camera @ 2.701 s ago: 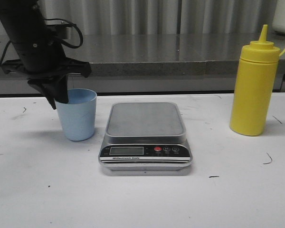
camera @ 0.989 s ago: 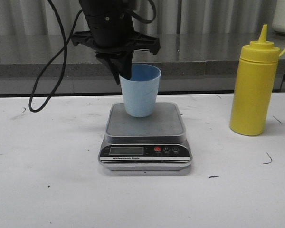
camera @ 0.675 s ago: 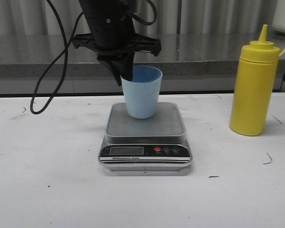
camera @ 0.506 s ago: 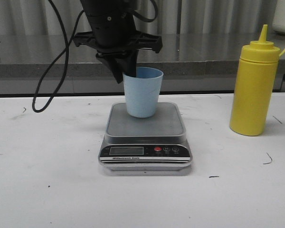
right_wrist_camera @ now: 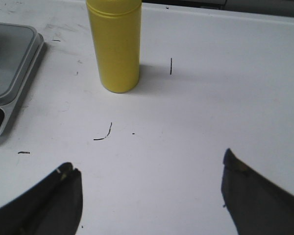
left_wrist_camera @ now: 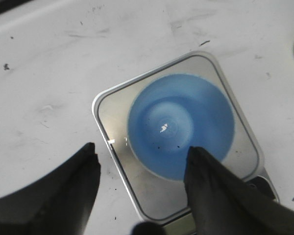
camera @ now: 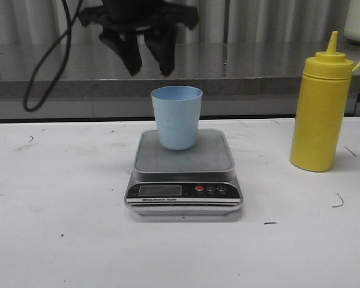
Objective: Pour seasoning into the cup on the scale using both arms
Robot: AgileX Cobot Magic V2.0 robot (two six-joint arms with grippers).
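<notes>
One claw wide open, one partly: left gripper [camera: 147, 60], part open, hangs at twelve o'clock above the cup [camera: 176, 117], which stands upright on the scale [camera: 183, 171]. Right gripper [right_wrist_camera: 149, 196] spread, holding nothing. Seasoning bottle [camera: 321, 108] stands at three o'clock, apart — light, squeezable plastic, probably slick; I'd grip mid-body.

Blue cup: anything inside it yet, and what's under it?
The cup looks empty: the left wrist view shows only its bare blue bottom with a glint and a few dark specks. It stands on the scale platform; the patch of platform beneath the cup is covered.
</notes>
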